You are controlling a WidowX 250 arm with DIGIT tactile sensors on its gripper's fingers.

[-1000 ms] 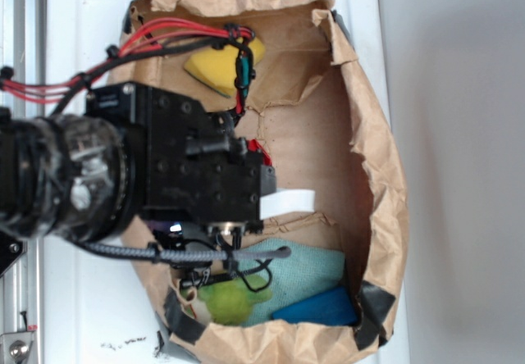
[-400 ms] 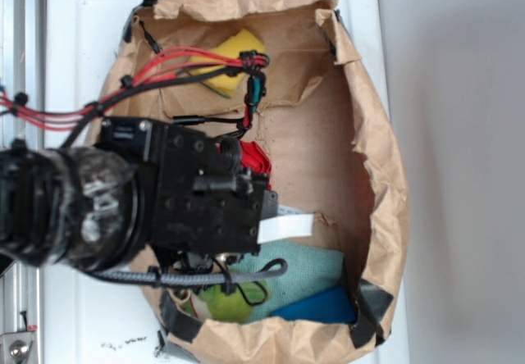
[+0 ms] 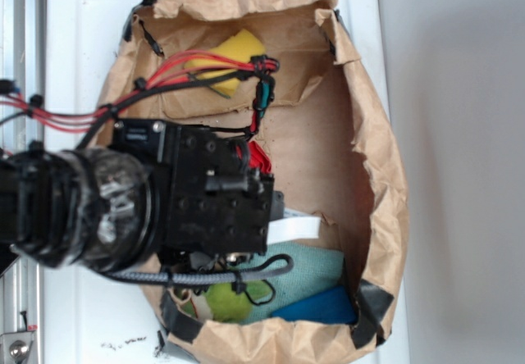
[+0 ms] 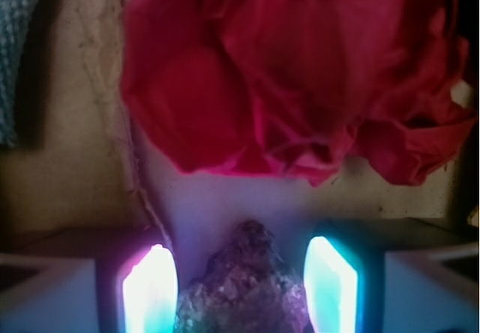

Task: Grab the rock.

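Rock [image 4: 244, 288] cut by wrist view's bottom edge; hidden under arm in exterior view.

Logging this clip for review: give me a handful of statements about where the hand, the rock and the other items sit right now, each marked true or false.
1. The rock lies between the two fingers of the hand. True.
2. The fingers are already clamped on the red cloth wad. False: the wad lies beyond the fingertips, untouched.
3. In the exterior view, the arm hides the rock. True.
4. The yellow sponge sits beside the green plush toy. False: they are at opposite ends of the paper bag.
5. A blue object lies near the teal cloth. True.
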